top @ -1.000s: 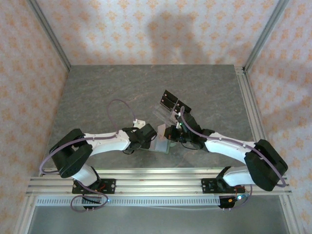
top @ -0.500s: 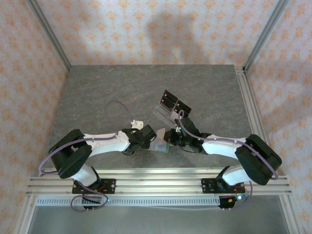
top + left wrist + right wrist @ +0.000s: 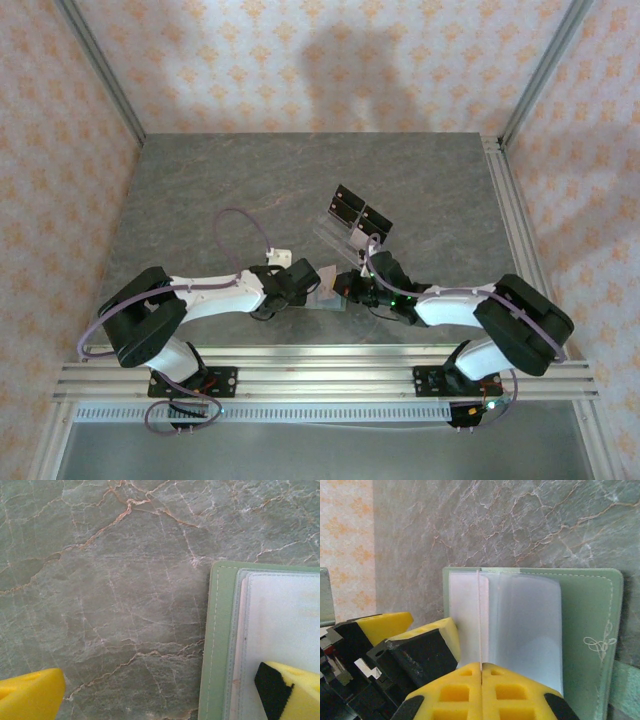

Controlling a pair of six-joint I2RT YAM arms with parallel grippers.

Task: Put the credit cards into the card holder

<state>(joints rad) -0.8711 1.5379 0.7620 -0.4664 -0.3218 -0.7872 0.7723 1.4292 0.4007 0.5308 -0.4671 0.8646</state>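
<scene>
Left end effector point(image 3: 160, 692) gaping wide over veined stone table point(image 3: 100, 570). Right end effector point(image 3: 481, 669) sitting closed above sage stitched card holder point(image 3: 590, 620), possibly pinching thin edge-on card point(image 3: 479, 610).

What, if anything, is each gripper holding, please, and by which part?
The right gripper pinches a thin sheet by its near edge, over the card holder; card or sleeve, unclear. The left gripper holds nothing.

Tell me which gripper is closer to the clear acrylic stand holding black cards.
Right. The right gripper sits just in front of the clear acrylic stand, at the card holder's right side; the left gripper is farther away, at the holder's left side.
</scene>
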